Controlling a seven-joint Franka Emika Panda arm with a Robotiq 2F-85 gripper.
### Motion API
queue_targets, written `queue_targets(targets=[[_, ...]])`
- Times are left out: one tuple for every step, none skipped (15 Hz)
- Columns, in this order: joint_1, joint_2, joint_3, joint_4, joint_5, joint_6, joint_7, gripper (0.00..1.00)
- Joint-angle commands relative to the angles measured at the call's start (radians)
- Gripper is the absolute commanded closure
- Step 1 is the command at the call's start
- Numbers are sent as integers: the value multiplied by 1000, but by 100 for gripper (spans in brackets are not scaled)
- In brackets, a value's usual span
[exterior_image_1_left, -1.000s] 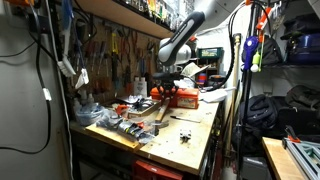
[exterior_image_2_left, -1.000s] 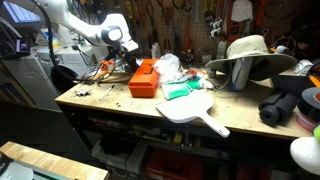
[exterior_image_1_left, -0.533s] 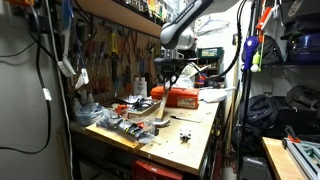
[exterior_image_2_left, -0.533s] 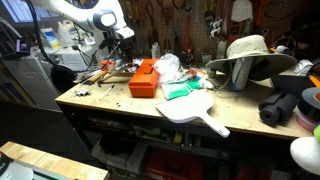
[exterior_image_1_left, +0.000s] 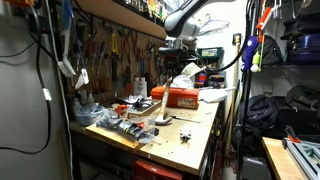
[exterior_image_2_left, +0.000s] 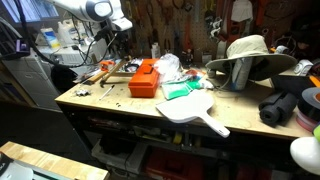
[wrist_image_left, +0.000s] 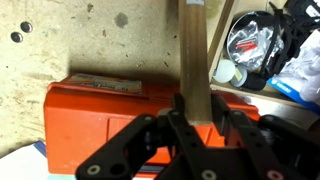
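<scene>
My gripper is shut on the wooden handle of a hammer, which runs out from between the jaws. It hangs above an orange plastic case on the workbench. In both exterior views the gripper is raised well above the orange case. The hammer's far end reaches towards the bare bench top beyond the case.
The wooden workbench carries loose tools and clutter at one end. A white paddle-shaped board, a green item and a wide-brimmed hat lie further along. A clear bag of black cables lies beside the case. Tools hang on the back wall.
The arm has risen from low beside the orange case to well above it, carrying the hammer up with it. The jaws have stayed shut.
</scene>
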Motion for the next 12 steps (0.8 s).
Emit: queue_targets(targets=[[-18, -87, 13, -64, 13, -36, -26, 92], [-17, -101, 14, -73, 8, -38, -29, 92], [-16, -114, 14, -83, 2, -36, -27, 92], [-15, -128, 16, -93, -2, -35, -29, 92], [-16, -140, 18, -99, 2, -39, -35, 92], [-16, -153, 21, -108, 3, -40, -37, 92], [-16, -166, 23, -116, 4, -45, -40, 92], [-16, -181, 27, -125, 7, -48, -45, 92], [-15, -195, 31, -135, 5, -51, -48, 92], [-13, -208, 36, -146, 3, -53, -46, 92], [-11, -220, 42, -153, 6, -63, -49, 92], [-10, -233, 48, -161, 8, -67, -47, 92]])
